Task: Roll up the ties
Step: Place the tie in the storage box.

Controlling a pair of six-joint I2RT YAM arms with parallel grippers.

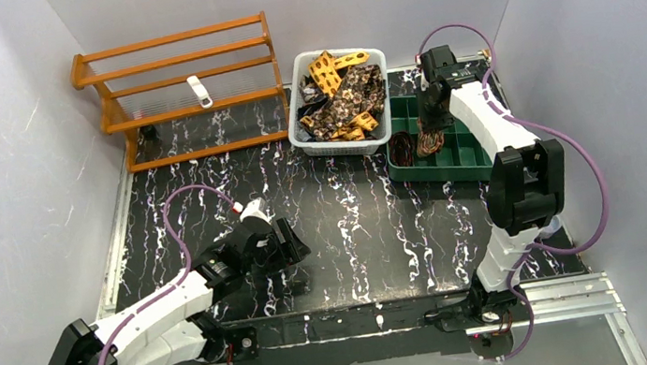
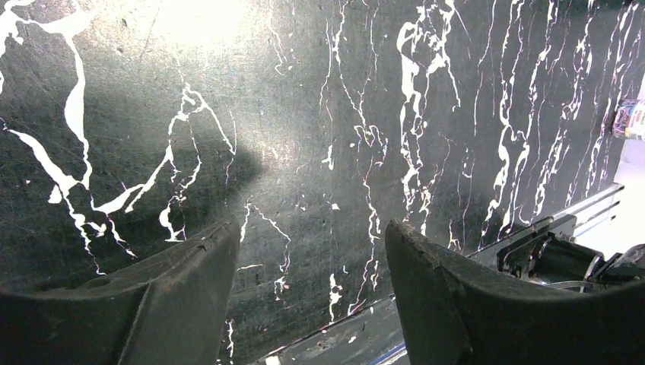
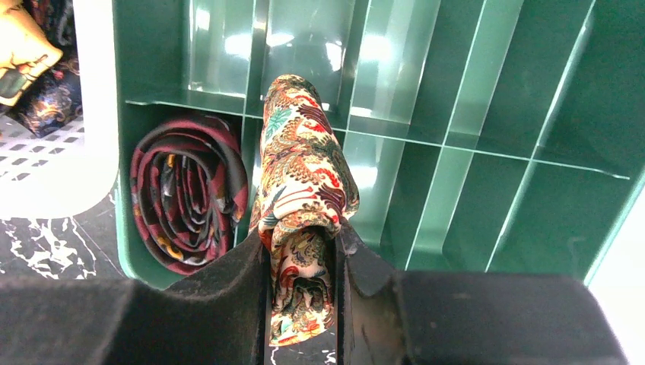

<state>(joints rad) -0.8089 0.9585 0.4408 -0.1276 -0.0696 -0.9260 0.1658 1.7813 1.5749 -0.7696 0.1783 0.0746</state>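
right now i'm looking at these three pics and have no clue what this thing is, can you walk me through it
Two robot arms are bolted to a black marbled table. The wide picture looks down from above and behind them; the other two come from cameras on each wrist. The left gripper is open and empty over the bare table. The right gripper is shut on a rolled tie, at the green tray, beside a dark red rolled tie that sits in a compartment. Farther back are a white basket of loose ties and a wooden rack.
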